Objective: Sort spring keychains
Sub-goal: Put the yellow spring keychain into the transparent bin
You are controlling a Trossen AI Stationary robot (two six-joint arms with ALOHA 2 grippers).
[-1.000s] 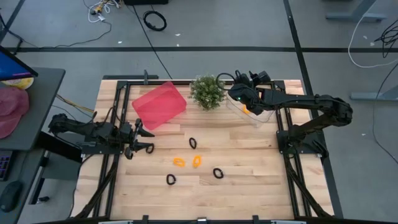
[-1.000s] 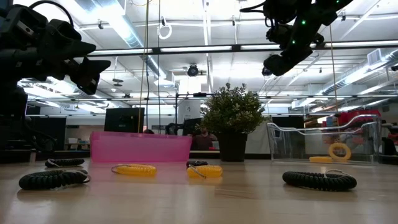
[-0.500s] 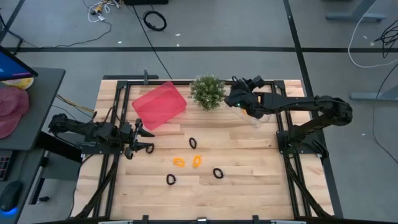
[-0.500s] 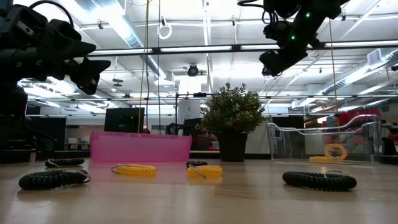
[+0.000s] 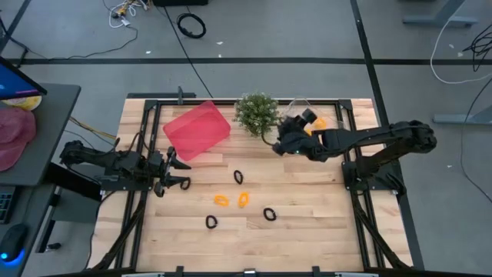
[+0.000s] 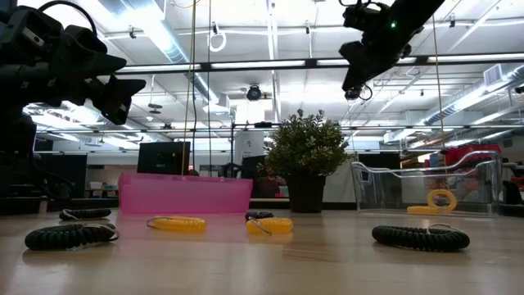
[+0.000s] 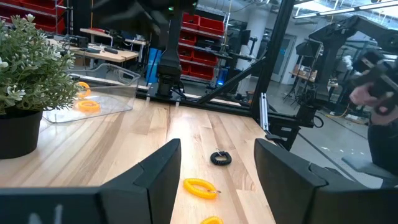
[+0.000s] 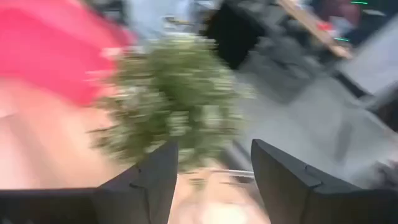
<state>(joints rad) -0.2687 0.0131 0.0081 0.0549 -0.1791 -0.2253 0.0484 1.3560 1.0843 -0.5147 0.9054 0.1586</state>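
Several spring keychains lie flat on the wooden table: black ones (image 5: pixel 238 177), (image 5: pixel 269 214), (image 5: pixel 211 221) and orange ones (image 5: pixel 221 201), (image 5: pixel 244 200). Two more orange keychains rest inside the clear bin (image 6: pixel 426 176) at the far right. My right gripper (image 5: pixel 278 145) hangs open and empty high above the table, just right of the potted plant (image 5: pixel 257 113). My left gripper (image 5: pixel 181 173) waits open and level at the table's left, with a black keychain (image 7: pixel 220 158) and an orange one (image 7: pixel 200 187) ahead of it.
A pink bin (image 5: pixel 197 129) stands at the far left of the table, next to the plant. Bare wood lies along the near edge and right of the keychains. A dark metal frame (image 5: pixel 354 177) borders the table.
My right gripper has swung from above the clear bin toward the table's left and a little toward its near edge, turning as it went, and now hangs beside the plant. It stays open and empty.
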